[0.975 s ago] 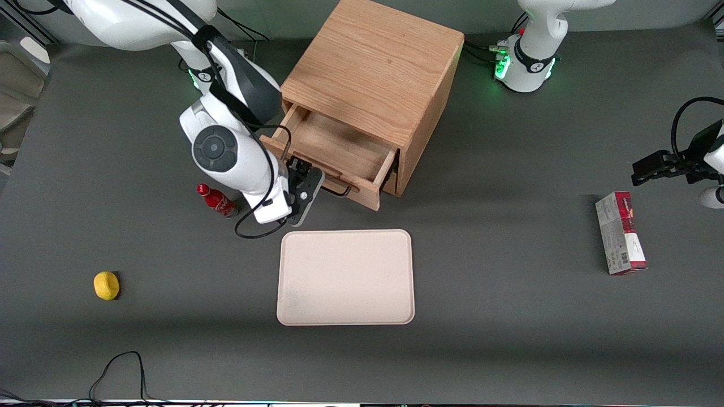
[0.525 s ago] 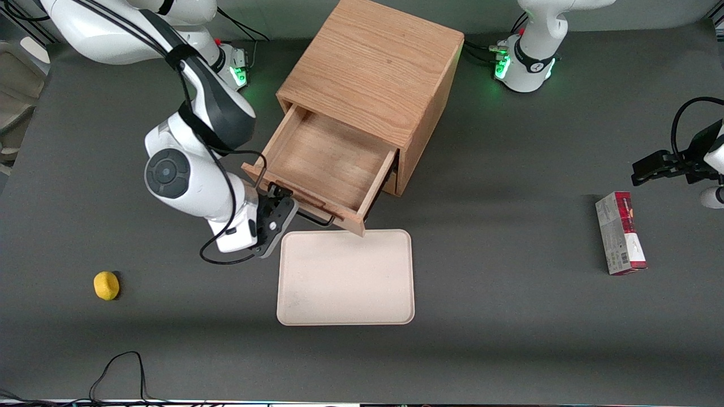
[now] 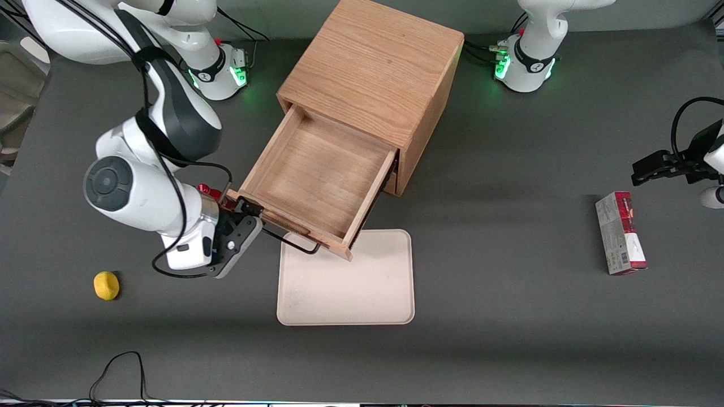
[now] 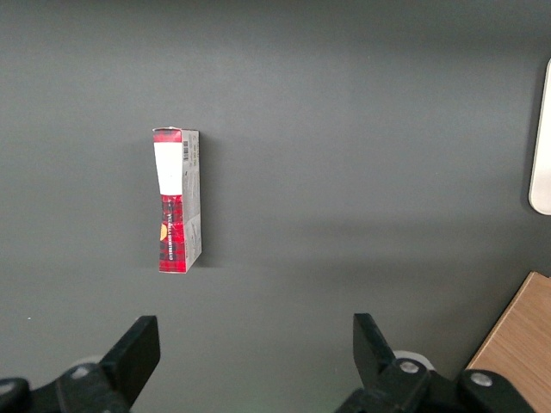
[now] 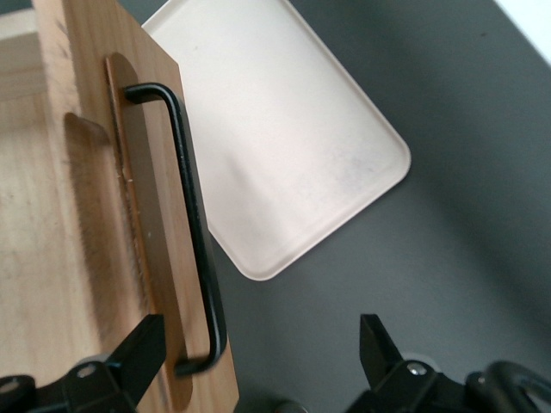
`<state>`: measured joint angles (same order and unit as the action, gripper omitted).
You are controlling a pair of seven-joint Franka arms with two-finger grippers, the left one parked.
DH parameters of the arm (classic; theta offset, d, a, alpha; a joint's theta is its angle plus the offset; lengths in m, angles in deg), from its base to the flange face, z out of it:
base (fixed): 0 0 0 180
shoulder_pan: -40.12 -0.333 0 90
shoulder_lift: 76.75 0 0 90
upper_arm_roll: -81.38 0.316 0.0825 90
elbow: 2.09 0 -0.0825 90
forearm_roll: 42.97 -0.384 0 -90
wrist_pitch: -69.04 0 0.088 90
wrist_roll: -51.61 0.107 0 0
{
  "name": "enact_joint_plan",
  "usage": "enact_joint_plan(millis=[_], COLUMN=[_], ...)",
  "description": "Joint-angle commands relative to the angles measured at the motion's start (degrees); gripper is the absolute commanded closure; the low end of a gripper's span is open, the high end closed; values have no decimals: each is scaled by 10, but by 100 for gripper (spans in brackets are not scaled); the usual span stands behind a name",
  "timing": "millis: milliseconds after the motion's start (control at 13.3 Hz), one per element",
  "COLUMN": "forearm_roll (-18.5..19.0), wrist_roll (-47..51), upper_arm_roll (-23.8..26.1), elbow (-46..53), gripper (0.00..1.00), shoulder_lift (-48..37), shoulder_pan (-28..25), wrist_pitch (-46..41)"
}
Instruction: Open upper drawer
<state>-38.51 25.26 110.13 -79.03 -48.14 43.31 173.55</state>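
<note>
The upper drawer (image 3: 317, 175) of the oak cabinet (image 3: 373, 68) stands pulled far out, its wooden tray bare inside. Its front overhangs one edge of the pale tray (image 3: 345, 282). The black wire handle (image 3: 294, 242) runs along the drawer front. My right gripper (image 3: 249, 210) is at the handle's end toward the working arm. In the right wrist view the gripper (image 5: 258, 348) is open wide. The handle (image 5: 194, 232) on the drawer front (image 5: 95, 215) has its end between the fingers, close to one of them and not clamped. The lower drawer is hidden.
A red bottle (image 3: 208, 191) stands partly hidden by my arm beside the drawer. A yellow lemon (image 3: 106, 285) lies toward the working arm's end. A red and grey box (image 3: 620, 232) lies toward the parked arm's end, also in the left wrist view (image 4: 176, 211).
The drawer has slid much farther out of the cabinet, toward the front camera. My gripper and arm moved with its handle, toward the front camera and the working arm's end.
</note>
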Motion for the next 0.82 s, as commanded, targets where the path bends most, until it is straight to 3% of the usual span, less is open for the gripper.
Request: enact_joint_plan(millis=[0, 150, 375, 525, 750], forearm_roll=[-37, -60, -63, -62, -59], wrist_roll=[58, 89, 227, 301, 304], upper_arm_roll=[-47, -112, -201, -222, -232], elbow=[14, -2, -119, -214, -290], gripper=[0, 0, 0, 0, 0], shoulder_lift=[-50, -104, -209, -288, -352], shoulder_pan=[0, -1, -3, -3, -3], wrist_pitch=[-44, -120, -135, -113, -74])
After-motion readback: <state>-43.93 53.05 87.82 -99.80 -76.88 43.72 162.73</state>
